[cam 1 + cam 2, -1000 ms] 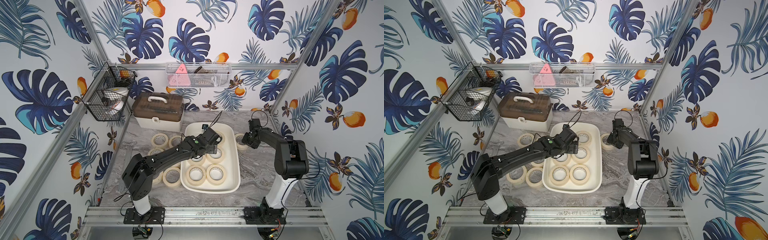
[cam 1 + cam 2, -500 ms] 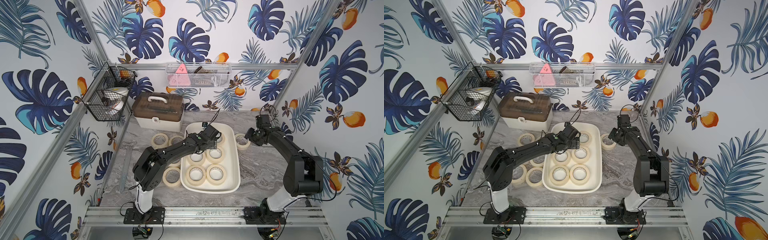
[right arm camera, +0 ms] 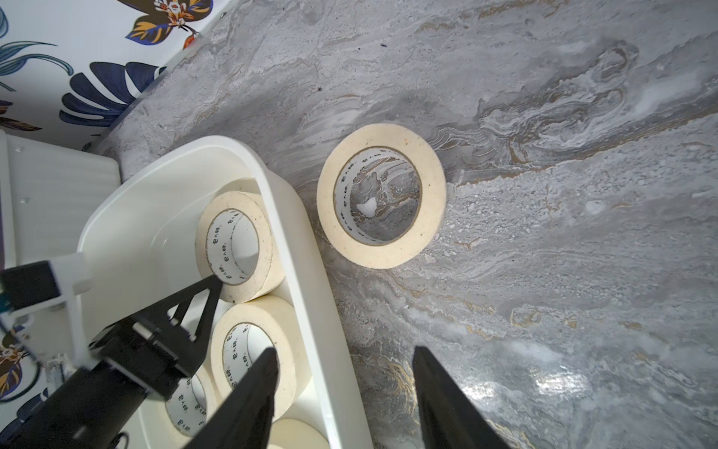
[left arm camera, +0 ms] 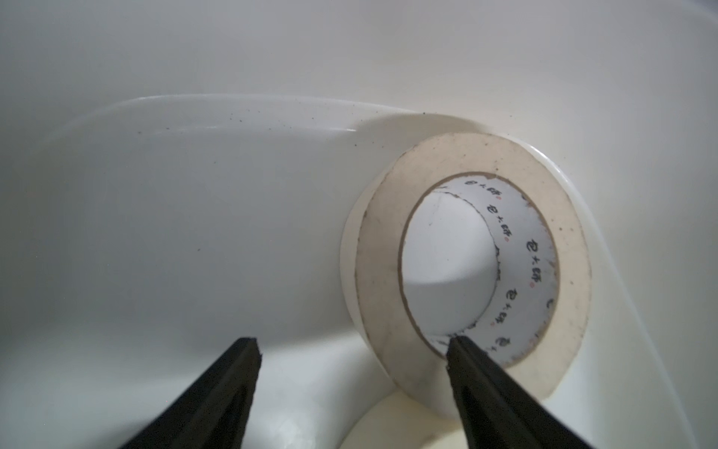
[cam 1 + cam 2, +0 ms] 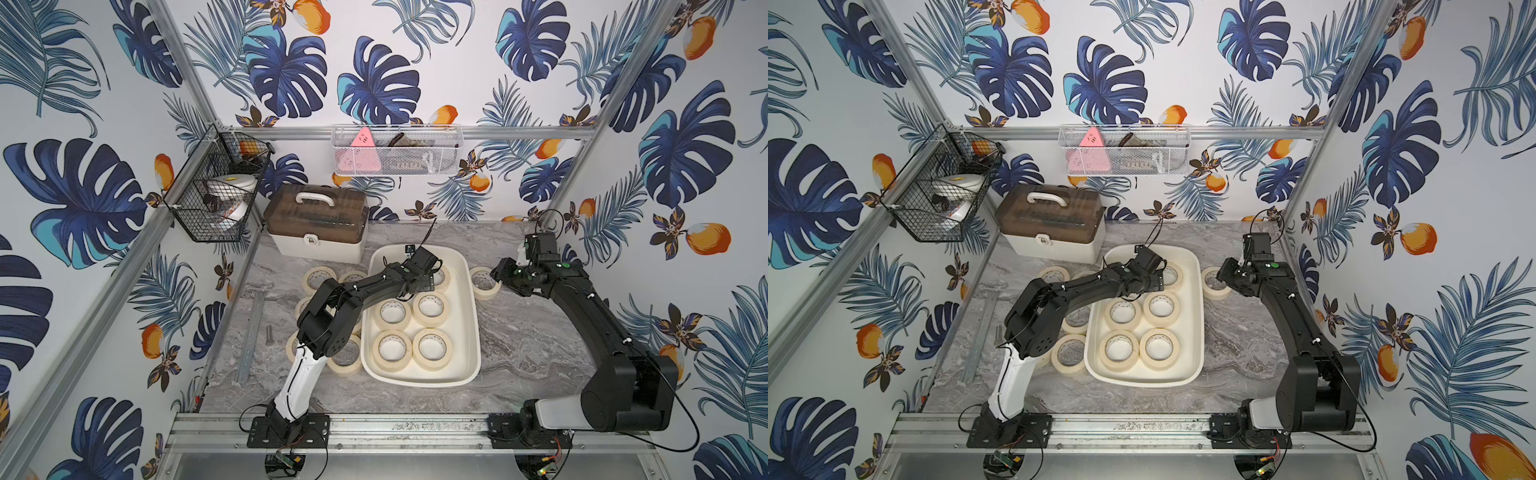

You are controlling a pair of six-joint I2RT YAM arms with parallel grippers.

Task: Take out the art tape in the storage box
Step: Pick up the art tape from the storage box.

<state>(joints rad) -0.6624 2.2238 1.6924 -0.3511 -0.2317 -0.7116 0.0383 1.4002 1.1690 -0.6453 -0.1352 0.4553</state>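
Note:
The storage box (image 5: 475, 324) (image 5: 1202, 324) is an off-white tub on the marble table. Several cream art tape rolls (image 5: 432, 362) lie flat in it. One roll (image 5: 444, 277) (image 5: 1173, 276) (image 4: 571, 248) (image 3: 266, 237) leans against the far right wall. My left gripper (image 5: 430, 279) (image 5: 1160, 279) (image 4: 349, 346) is open inside the box, one fingertip at this roll's core and the other outside the ring. My right gripper (image 5: 496, 275) (image 5: 1224, 274) (image 3: 345, 353) hangs open and empty over the table right of the box. Another roll (image 5: 488, 293) (image 5: 1219, 296) (image 3: 431, 186) lies just ahead of it.
More tape rolls (image 5: 320, 277) lie on the table left of the box, partly under the left arm. A white case with a brown lid (image 5: 316, 224) stands at the back left. A black wire basket (image 5: 216, 195) and a white mesh basket (image 5: 395, 151) hang on the walls. A metal strip (image 5: 249, 336) lies at the left.
The left arm has folded up, its gripper staying at the box's far end with jaws a little narrower. The right arm's elbow has swung out right; its gripper stayed beside the table roll.

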